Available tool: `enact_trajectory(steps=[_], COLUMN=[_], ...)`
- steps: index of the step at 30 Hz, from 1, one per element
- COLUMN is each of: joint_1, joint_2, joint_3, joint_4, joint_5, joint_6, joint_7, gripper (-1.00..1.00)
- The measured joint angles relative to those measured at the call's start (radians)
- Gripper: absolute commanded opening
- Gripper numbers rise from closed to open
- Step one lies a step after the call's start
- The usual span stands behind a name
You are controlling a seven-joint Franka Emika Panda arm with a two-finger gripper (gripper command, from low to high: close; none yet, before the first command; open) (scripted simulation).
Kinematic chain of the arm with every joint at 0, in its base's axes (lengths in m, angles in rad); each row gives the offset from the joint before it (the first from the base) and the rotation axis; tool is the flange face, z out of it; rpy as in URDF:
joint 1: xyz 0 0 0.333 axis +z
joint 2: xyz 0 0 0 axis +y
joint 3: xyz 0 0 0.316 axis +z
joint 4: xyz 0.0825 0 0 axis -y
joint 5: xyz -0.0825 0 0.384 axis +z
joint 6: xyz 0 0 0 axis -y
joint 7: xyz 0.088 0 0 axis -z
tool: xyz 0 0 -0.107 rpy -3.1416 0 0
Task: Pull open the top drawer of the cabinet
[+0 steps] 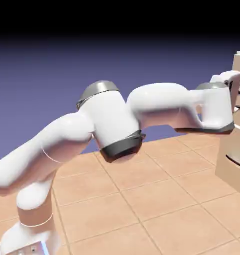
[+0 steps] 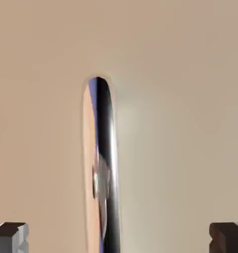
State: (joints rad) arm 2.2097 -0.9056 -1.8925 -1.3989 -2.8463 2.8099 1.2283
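You have the top drawer (image 2: 165, 123), a flat beige front, facing the jaws and filling the hand view; its slim, glossy, dark handle (image 2: 111, 173) runs lengthwise between your open jaws, nearer the left-hand fingertip in that view, touching neither.

A tiled floor (image 1: 167, 194) under the cabinet (image 1: 231, 174)
The floor is of orange-tan square tiles, with thin, paler lines between them. At the exterior view's right, the cabinet stands on it, partly outside the picture. At the left, the robot's white base (image 1: 25, 238) is low in the corner; its bottom is cut off, so its contact cannot be told.
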Motion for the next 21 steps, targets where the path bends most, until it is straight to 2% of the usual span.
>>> enact_trajectory(steps=[9,10,12,21], joint_1=[0.212,0.222,0.222,0.004], joint_2=[-0.122,-0.128,-0.128,-0.024], joint_3=[-0.101,-0.105,-0.105,0.012], joint_4=[0.326,0.341,0.341,0.015], joint_5=[0.099,0.103,0.103,0.010], joint_6=[0.111,0.116,0.116,0.001], joint_7=[-0.157,-0.165,-0.165,-0.036], gripper=[0.00,-1.00,-1.00,-1.00])
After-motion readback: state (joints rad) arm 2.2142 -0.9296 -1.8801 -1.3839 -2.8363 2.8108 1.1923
